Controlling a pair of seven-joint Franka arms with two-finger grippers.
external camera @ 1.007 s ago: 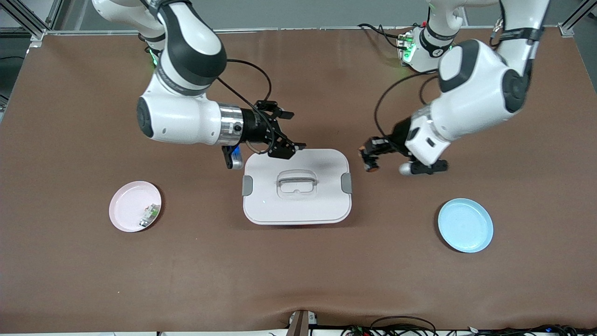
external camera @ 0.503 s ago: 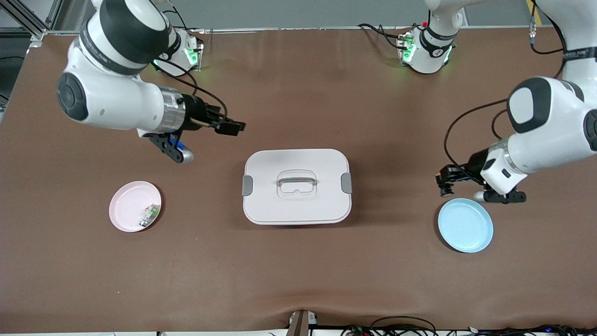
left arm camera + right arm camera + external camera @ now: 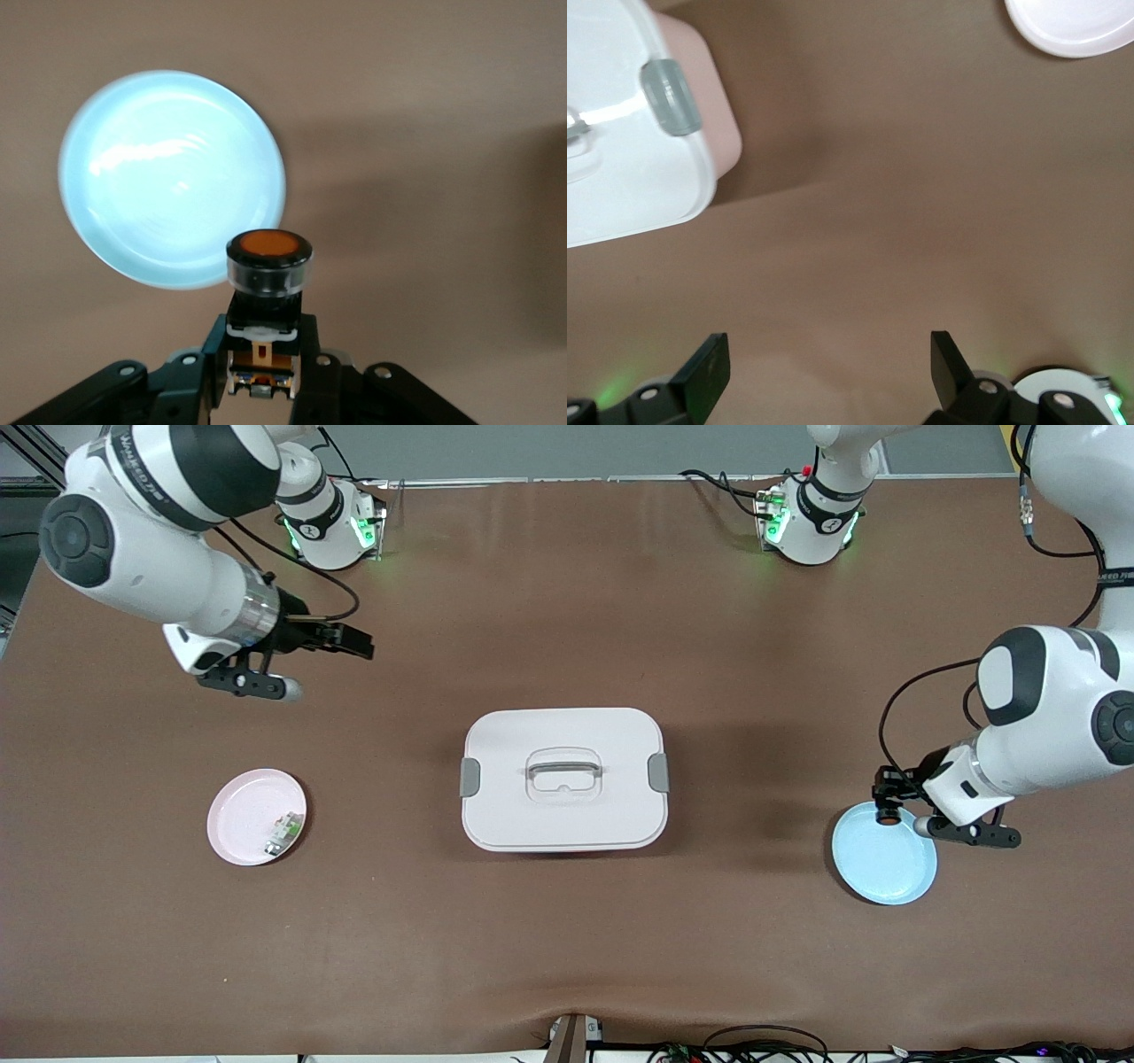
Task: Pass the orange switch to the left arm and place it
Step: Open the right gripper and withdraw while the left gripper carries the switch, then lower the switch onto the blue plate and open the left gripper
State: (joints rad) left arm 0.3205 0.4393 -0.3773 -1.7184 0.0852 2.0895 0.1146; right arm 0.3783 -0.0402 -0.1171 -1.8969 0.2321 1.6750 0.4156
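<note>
The orange switch [image 3: 886, 818], a small black part with a round orange button [image 3: 268, 247], is clamped in my left gripper [image 3: 886, 804], which is shut on its body [image 3: 263, 354]. It hangs over the rim of the blue plate [image 3: 889, 861] at the left arm's end of the table; in the left wrist view the blue plate [image 3: 173, 177] fills the space past the button. The white box [image 3: 532, 819] with grey latches stands mid-table. My right gripper [image 3: 359, 645] hovers open and empty over bare table toward the right arm's end, its jaws wide apart [image 3: 827, 359].
A pink plate [image 3: 241, 810] holding a small white-and-green part [image 3: 283, 833] sits at the right arm's end, nearer the front camera than the right gripper. The right wrist view shows the box corner [image 3: 620, 150] and the pink plate's edge [image 3: 1072, 27].
The left arm carried the switch from beside the box out to over the blue plate's rim. The right arm pulled back from the box toward its own end of the table.
</note>
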